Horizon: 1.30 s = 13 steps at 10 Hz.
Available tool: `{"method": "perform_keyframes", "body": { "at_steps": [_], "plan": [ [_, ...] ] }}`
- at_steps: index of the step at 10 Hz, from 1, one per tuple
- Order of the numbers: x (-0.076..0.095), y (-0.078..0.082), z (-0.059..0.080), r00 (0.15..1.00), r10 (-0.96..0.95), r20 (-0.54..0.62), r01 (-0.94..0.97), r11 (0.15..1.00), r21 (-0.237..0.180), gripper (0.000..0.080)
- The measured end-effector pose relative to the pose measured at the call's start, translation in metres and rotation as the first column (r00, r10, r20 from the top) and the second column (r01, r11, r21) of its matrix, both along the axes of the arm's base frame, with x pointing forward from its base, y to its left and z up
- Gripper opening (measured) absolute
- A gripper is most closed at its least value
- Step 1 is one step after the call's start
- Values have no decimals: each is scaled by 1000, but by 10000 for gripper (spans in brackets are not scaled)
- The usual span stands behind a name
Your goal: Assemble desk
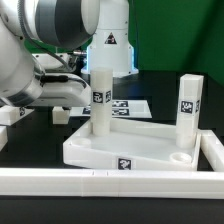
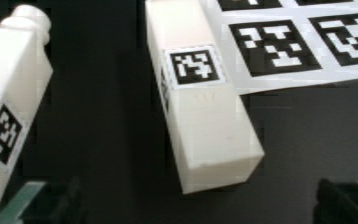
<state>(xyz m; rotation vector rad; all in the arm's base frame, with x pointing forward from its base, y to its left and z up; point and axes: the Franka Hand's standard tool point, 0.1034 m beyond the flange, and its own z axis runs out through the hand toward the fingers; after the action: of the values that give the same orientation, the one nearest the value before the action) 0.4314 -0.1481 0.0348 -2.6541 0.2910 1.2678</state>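
The desk slab (image 1: 120,150) lies flat near the front with two white legs standing upright in its sockets, one towards the exterior view's left (image 1: 100,100) and one at its right (image 1: 188,105). In the wrist view two loose tagged legs lie on the black table: one in the middle (image 2: 202,110) and one at the edge (image 2: 7,95). My gripper (image 2: 194,205) is open above the table, its dark fingertips (image 2: 43,200) wide apart on either side of the middle leg's near end, holding nothing. In the exterior view the gripper's fingertips are hard to make out.
The marker board (image 2: 309,40) lies just beyond the middle leg and also shows behind the slab in the exterior view (image 1: 128,105). Long white border rails (image 1: 100,182) run along the front and the exterior view's right. Loose white parts (image 1: 62,115) lie under the arm.
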Motion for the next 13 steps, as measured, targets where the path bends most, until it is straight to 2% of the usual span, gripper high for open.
{"method": "perform_keyframes", "body": {
  "at_steps": [4, 8, 11, 13],
  "plan": [
    [-16, 8, -9, 1000, 13, -1, -13, 1000, 6, 649],
    [-18, 10, -12, 1000, 14, -3, -14, 1000, 6, 649],
    [-35, 17, -23, 1000, 15, -25, -14, 1000, 14, 649],
    [-37, 19, -24, 999, 13, -31, -13, 1000, 8, 649]
  ]
}}
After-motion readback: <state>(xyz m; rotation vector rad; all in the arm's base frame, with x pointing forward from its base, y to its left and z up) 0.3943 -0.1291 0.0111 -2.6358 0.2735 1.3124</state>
